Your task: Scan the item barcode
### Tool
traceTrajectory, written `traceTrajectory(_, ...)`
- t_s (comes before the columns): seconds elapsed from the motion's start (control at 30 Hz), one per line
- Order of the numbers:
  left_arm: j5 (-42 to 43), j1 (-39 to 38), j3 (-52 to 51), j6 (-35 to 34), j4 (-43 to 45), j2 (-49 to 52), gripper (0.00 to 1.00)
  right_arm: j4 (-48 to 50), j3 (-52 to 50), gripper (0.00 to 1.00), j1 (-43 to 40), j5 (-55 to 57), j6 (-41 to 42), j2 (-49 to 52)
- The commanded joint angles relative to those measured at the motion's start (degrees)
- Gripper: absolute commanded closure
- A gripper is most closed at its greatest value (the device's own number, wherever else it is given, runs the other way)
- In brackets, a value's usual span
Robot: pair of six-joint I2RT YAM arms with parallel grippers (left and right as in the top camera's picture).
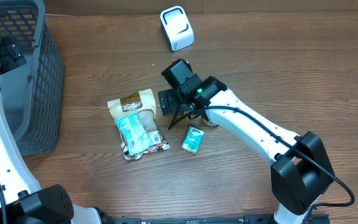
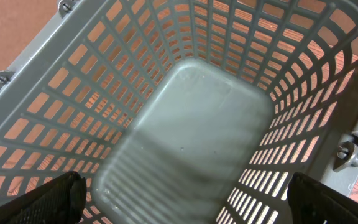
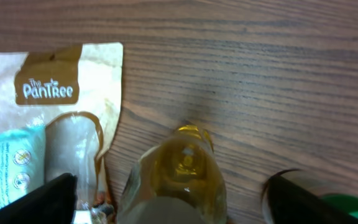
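A clear bottle of amber liquid (image 3: 180, 163) stands on the wooden table between the fingers of my right gripper (image 3: 179, 202), which is open with a gap on each side of the bottle. In the overhead view the right gripper (image 1: 178, 104) covers the bottle. No barcode shows on it. A white scanner (image 1: 176, 28) stands at the far edge of the table. My left gripper (image 2: 185, 199) hangs open and empty over the inside of the grey basket (image 2: 191, 112).
A Pantree snack bag (image 1: 132, 106) with a teal packet (image 1: 137, 132) on it lies just left of the right gripper. A small green box (image 1: 193, 140) lies in front of it. The grey basket (image 1: 39, 81) fills the left side.
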Motion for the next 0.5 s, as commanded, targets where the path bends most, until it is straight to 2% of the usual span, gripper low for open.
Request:
traceTrajectory(0.0, 0.4, -0.1, 0.8, 1.1, 0.0, -0.1, 0.0, 0.3, 1.7, 0.15, 0.2, 0.6, 1.2, 0.5)
traceTrajectory(0.1, 0.4, -0.1, 0.8, 1.1, 0.0, -0.1, 0.01, 0.6, 1.2, 0.2, 0.2, 0.5, 3.1, 0.7)
traceTrajectory(0.3, 0.4, -0.1, 0.8, 1.1, 0.0, -0.1, 0.0, 1.5, 0.9, 0.23, 0.2, 0.6, 3.0, 2.3)
traceTrajectory(0.37, 0.4, -0.1, 0.8, 1.1, 0.0, -0.1, 0.01, 1.8, 0.9, 0.3, 0.2, 0.6, 3.0, 2.6)
traceTrajectory(0.47, 0.4, -0.1, 0.8, 1.1, 0.0, -0.1, 0.01, 2.4, 0.9, 0.34, 0.2, 0.6, 3.0, 2.6)
